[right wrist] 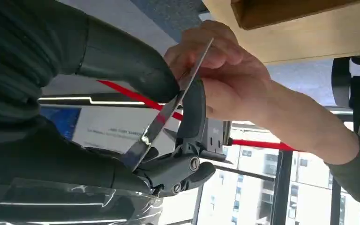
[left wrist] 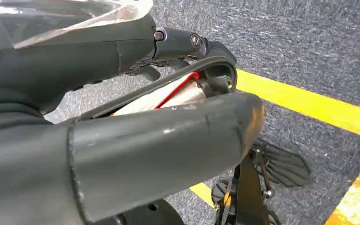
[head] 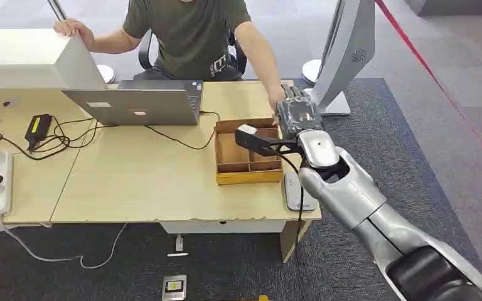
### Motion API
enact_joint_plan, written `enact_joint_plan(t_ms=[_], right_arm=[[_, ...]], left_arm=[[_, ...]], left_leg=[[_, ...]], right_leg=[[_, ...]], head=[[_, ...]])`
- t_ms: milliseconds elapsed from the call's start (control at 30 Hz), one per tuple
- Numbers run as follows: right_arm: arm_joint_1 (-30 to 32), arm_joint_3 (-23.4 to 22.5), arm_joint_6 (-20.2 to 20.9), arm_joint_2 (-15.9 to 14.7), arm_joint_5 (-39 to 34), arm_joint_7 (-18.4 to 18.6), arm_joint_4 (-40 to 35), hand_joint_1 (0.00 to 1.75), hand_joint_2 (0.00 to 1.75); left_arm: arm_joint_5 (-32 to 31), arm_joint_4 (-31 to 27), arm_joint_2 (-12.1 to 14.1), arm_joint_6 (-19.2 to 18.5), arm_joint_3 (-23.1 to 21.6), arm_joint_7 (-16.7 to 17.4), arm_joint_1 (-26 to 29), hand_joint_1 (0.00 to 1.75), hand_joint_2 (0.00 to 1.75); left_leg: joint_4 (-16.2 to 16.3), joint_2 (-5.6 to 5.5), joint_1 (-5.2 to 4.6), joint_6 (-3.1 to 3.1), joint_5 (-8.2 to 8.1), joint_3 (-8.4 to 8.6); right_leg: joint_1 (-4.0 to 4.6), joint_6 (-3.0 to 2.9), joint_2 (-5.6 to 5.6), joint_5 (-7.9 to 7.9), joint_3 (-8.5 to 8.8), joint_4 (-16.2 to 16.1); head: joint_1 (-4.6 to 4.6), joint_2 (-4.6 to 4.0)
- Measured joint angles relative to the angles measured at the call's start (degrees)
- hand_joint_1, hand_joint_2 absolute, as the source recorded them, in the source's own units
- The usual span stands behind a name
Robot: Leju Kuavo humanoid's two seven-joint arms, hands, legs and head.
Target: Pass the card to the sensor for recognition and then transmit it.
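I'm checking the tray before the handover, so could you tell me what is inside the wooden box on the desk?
The wooden box has dividers; the left compartments look empty. The right hand, with its dark wrist mount, covers only part of the right compartments, and what can be seen of them looks empty.

Even, soft daylight fills the room with hardly a shadow on the counter (head: 132,182), the bright windows in the lower right of the right wrist view glare white, and the close robot hand (right wrist: 122,117) is blurred.

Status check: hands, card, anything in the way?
Right hand pinches the card, extended past the wooden tray. Person's hand grips the card's far end. Left hand: open. Nothing in the way.
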Motion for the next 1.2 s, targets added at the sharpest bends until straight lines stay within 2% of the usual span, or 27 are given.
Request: enact_joint_plan(t_ms=[300,600,1200], right_arm=[[0.0,0.42,-0.18,1.82,0.83,-0.5,1.07,1.75,1.75],[0.67,0.44,0.42,1.53,2.65,-0.9,1.66,1.75,1.75],[6.21,-4.2,3.69,-4.83,3.87,0.63,0.2,1.75,1.75]], left_arm=[[1.16,-0.02,-0.09,0.66,0.04,0.26,0.03,0.0,0.0],[2.34,-0.02,-0.2,0.77,0.17,0.13,0.12,0.0,0.0],[3.15,-0.02,-0.48,1.27,0.74,0.68,0.37,0.0,0.0]], left_leg=[[0.0,0.0,0.0,0.0,0.0,0.0],[0.0,0.0,0.0,0.0,0.0,0.0],[0.01,0.08,-0.01,0.0,0.0,0.0]], right_leg=[[0.0,0.0,0.0,0.0,0.0,0.0],[0.0,0.0,0.0,0.0,-0.03,-0.01],[0.0,-0.05,0.04,0.03,-0.05,-0.01]], head=[[0.02,-0.02],[0.02,0.0],[0.0,-0.02]])
